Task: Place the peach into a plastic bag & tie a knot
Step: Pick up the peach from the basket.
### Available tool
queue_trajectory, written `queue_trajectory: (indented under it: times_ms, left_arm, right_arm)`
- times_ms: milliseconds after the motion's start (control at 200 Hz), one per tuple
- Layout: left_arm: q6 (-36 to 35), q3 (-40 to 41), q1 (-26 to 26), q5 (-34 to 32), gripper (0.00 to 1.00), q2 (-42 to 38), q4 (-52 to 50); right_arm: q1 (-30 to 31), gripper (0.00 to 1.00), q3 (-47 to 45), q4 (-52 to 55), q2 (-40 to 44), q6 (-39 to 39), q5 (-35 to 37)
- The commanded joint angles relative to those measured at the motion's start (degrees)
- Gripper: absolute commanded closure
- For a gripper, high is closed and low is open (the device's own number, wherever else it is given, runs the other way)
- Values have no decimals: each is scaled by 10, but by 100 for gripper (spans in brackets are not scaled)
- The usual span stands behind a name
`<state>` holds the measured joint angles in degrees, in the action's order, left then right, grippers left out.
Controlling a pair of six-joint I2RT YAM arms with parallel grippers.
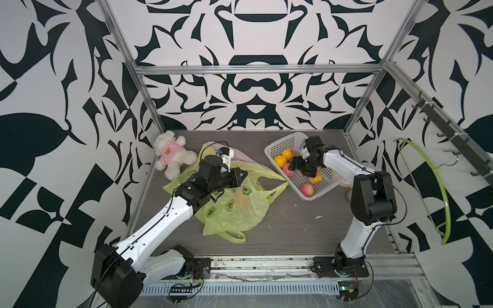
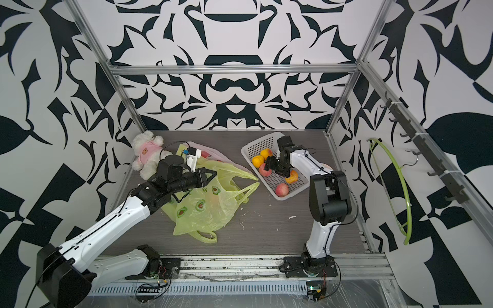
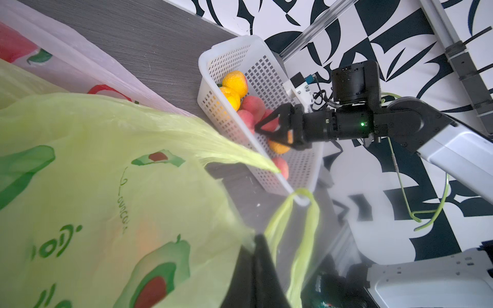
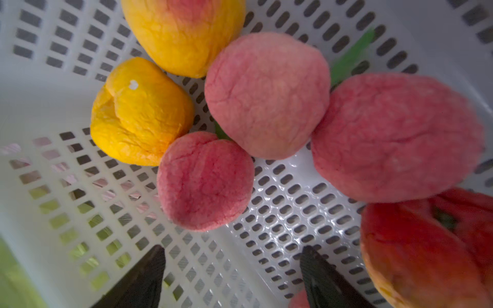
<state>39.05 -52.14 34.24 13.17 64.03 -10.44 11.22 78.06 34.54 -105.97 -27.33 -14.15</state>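
My right arm folds down into the basket (image 1: pixel 277 142), right gripper (image 4: pixel 233 252) spread apart just above a roundish pink peach (image 4: pixel 205 181), crease up. My left gripper (image 1: pixel 244 174) pinches the plastic bag (image 1: pixel 240 210), whose handles point basketward.

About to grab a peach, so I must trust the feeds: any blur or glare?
Right wrist view: the middle peach is sharp, the edge peach smears, the basket floor glares, and the right tool is out of focus. Left wrist view: the green bag near the lens is blurred, the basket crisper. Both top views: evenly lit, no blur.
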Motion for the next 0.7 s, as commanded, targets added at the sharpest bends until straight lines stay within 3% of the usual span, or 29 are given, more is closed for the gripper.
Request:
queue_trajectory:
  times_ms: [0,145,245,390,490,695]
  left_arm:
    - [0,11,-2,9,100,-1,7]
    - [0,11,-2,7,100,-4,7]
    - [0,11,-3,6,100,-4,6]
    - [-1,8,-2,8,100,1,6]
    - [-2,6,-3,9,100,3,5]
    - [-4,5,-2,8,100,5,6]
  right_arm:
    - [2,19,35,-31,-24,-21,-18]
    - [3,20,51,-36,-60,-24,-21]
    - [3,26,54,-48,-72,-28,-29]
    - [3,53,52,-64,-73,-31,-58]
    - [3,66,41,-62,-48,-32,-67]
    - [10,73,-7,-39,71,-24,-53]
